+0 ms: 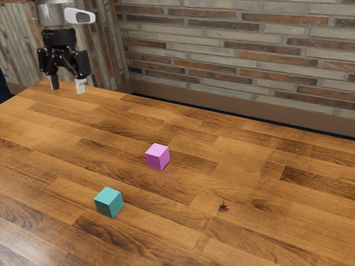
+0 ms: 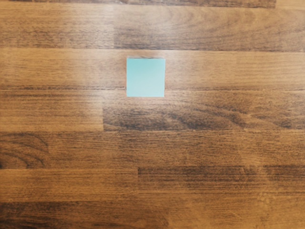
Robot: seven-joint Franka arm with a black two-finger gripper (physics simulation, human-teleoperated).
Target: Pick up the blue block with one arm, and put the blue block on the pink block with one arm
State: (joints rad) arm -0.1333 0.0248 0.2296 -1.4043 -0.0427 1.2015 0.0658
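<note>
High in the exterior view's upper left hangs the arm (image 1: 58, 16), and the jaws are spread wide apart with nothing gripped between them, well above the counter (image 1: 266, 183) and right in front of the brick-patterned wall (image 1: 16, 50). Down on the boards, the blue block (image 1: 108, 201), more of a teal shade, sits flat on the counter toward the near edge, well apart from the jaws and lower in the picture. Up and toward the exterior view's right of it is the pink block (image 1: 157, 155), also flat on the wood. The two cubes are near each other but clearly not touching, with bare plank between them. Each cube stands square on one face, neither one tipped. A small dark mark (image 1: 223, 205) lies on the counter off toward the exterior view's right of the blue block. Behind it all runs a brick wall (image 1: 238, 44). From the wrist view we look straight down on the blue block (image 2: 146, 77): its top face reads as a clean square, edges lined up with the grain of the planks, wood showing on every side of it.
</note>
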